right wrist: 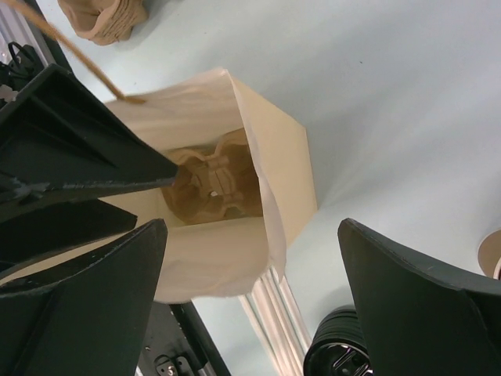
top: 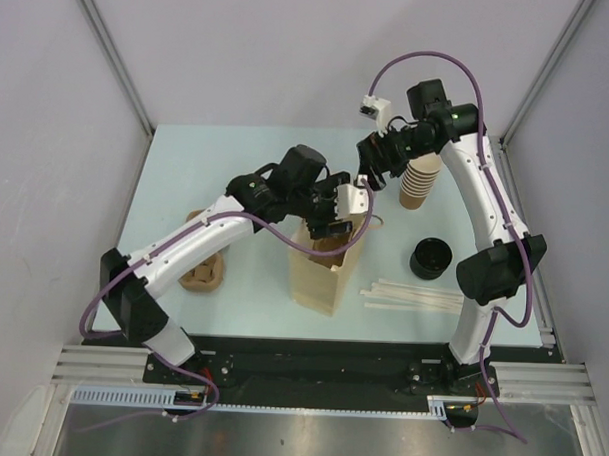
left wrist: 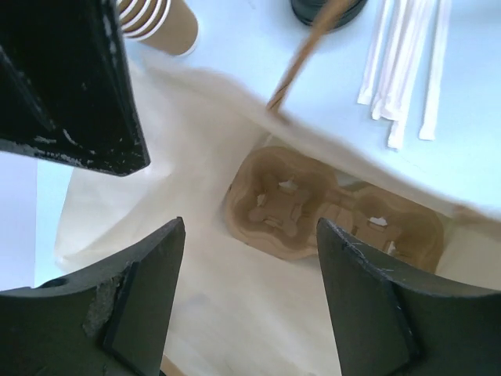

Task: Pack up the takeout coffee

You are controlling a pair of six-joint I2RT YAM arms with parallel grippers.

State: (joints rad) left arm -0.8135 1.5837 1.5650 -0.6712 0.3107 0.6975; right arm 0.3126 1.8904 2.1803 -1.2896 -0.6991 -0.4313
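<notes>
Nowhere in the three views does the takeout coffee show, so I cannot tell where the lidded cup is. At the middle of the desk (top: 237,156) stands an upright paper bag (top: 323,279) with its mouth open. A moulded pulp cup carrier (left wrist: 313,211) lies flat on the bag's bottom, and the slots that can be seen hold nothing. A twisted brown handle (left wrist: 301,63) rises from the bag's rim.

The left gripper (left wrist: 250,231) hangs just over the bag's mouth, pointing down into it. Its jaws are spread and nothing is between them. The right gripper (right wrist: 252,227) hovers close beside it, above the bag's far edge, with its jaws wide apart and likewise holding nothing.

To the right of the bag, a stack of lidless tan cups (top: 419,182) stands near the far side of the desk. A stack of black lids (top: 431,257) sits nearer, and several white wrapped straws (top: 412,295) lie in a loose row in front of the lids. On the left, more brown pulp carriers (top: 203,269) are piled, partly hidden by the left arm.
</notes>
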